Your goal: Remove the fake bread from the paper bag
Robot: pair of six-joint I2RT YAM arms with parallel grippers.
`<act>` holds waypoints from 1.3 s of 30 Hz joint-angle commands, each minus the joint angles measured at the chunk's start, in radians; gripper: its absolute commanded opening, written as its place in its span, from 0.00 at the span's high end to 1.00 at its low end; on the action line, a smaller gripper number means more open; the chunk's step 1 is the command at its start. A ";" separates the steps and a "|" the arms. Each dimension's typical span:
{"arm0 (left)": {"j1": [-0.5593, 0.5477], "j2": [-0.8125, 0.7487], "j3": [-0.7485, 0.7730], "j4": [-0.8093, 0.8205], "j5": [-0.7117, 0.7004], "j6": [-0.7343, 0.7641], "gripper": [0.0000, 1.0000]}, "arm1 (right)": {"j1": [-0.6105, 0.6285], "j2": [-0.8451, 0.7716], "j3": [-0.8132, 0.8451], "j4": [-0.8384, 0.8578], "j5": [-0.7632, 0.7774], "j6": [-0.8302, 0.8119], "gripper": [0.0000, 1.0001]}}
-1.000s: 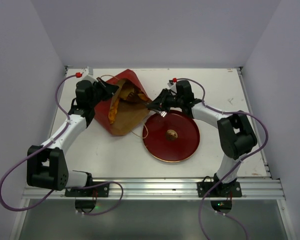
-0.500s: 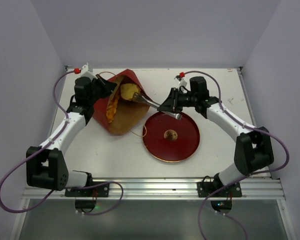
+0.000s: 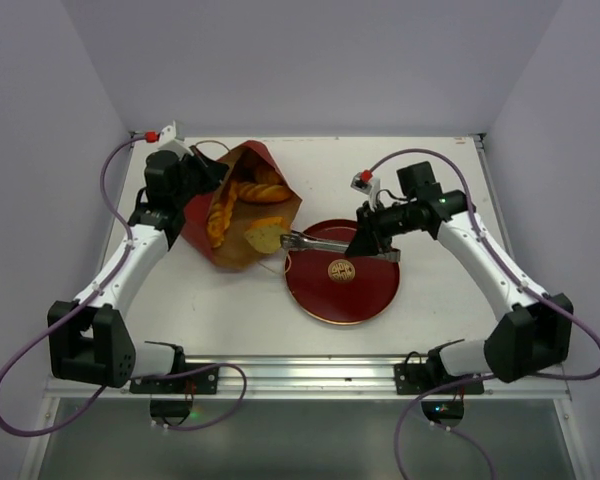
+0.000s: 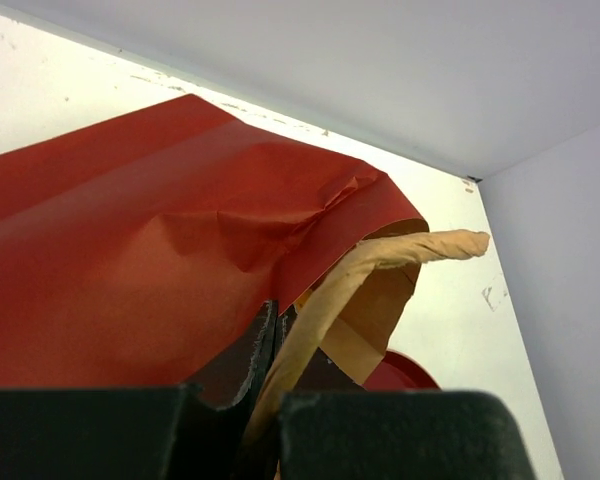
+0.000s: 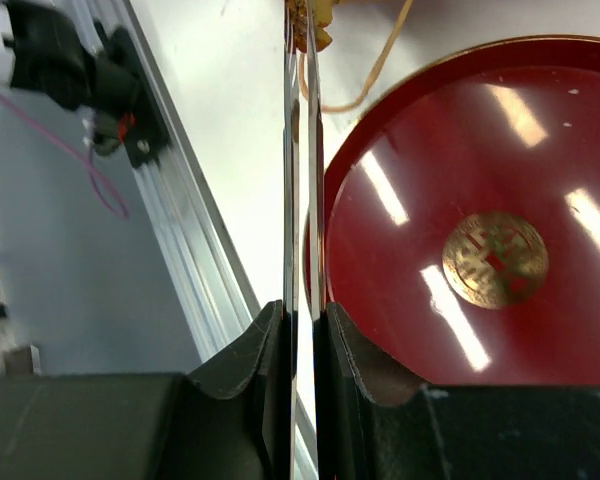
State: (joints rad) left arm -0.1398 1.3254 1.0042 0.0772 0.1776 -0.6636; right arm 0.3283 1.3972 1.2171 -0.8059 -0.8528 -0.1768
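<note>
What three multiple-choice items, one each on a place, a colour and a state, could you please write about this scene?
1. Where is the plate? A) right of the bag B) left of it C) inside it
2. What colour is the bag's outside? A) blue B) red C) green
3. What does the right claw hold? A) a loaf B) nothing C) tongs
Answers: 1 A, the top view shows the plate lying to the bag's right; 2 B, the left wrist view shows red paper; 3 C, it pinches the metal tongs.
</note>
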 commanded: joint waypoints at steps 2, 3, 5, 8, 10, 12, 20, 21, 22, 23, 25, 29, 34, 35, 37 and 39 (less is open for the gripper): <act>0.000 -0.075 0.056 0.033 -0.024 0.073 1.00 | -0.072 -0.156 0.022 -0.208 0.001 -0.288 1.00; 0.000 -0.083 0.051 0.029 -0.030 0.084 1.00 | -0.084 -0.176 0.012 -0.226 0.008 -0.308 1.00; 0.000 -0.100 0.047 0.016 -0.036 0.116 1.00 | -0.112 -0.225 0.002 -0.272 0.023 -0.354 1.00; 0.000 -0.121 0.033 0.004 -0.044 0.148 1.00 | -0.149 -0.286 -0.010 -0.306 0.087 -0.378 1.00; 0.000 -0.132 0.019 0.003 -0.049 0.168 1.00 | -0.176 -0.311 -0.031 -0.318 0.106 -0.403 1.00; 0.000 -0.149 0.011 -0.001 -0.055 0.182 1.00 | -0.215 -0.323 -0.051 -0.361 0.106 -0.438 1.00; -0.001 -0.212 -0.041 0.013 -0.093 0.223 1.00 | -0.256 -0.189 -0.062 -0.444 0.127 -0.454 1.00; -0.001 -0.218 -0.044 0.019 -0.096 0.223 1.00 | -0.255 -0.160 -0.056 -0.449 0.124 -0.454 1.00; -0.001 -0.224 -0.050 0.022 -0.098 0.225 1.00 | -0.256 -0.144 -0.050 -0.453 0.121 -0.448 1.00; -0.001 -0.233 -0.059 0.024 -0.098 0.226 1.00 | -0.256 -0.130 -0.044 -0.460 0.118 -0.446 1.00; -0.001 -0.239 -0.067 0.030 -0.095 0.225 1.00 | -0.255 -0.080 -0.028 -0.458 0.115 -0.426 1.00; -0.001 -0.258 -0.087 0.036 -0.096 0.225 1.00 | -0.255 0.000 -0.008 -0.441 0.104 -0.388 0.93; -0.001 -0.281 -0.107 0.042 -0.109 0.228 1.00 | -0.261 0.081 0.012 -0.391 0.104 -0.310 0.81; -0.001 -0.281 -0.108 0.044 -0.109 0.228 1.00 | -0.262 0.089 0.018 -0.378 0.103 -0.300 0.80; -0.001 -0.282 -0.113 0.045 -0.107 0.228 1.00 | -0.270 0.101 0.033 -0.360 0.106 -0.270 0.77; -0.001 -0.282 -0.121 0.052 -0.104 0.228 1.00 | -0.282 0.118 0.051 -0.337 0.110 -0.251 0.75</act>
State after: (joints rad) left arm -0.1398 1.0737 0.8848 0.0120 0.0952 -0.4511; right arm 0.0628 1.5063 1.2091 -1.1961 -0.7231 -0.4843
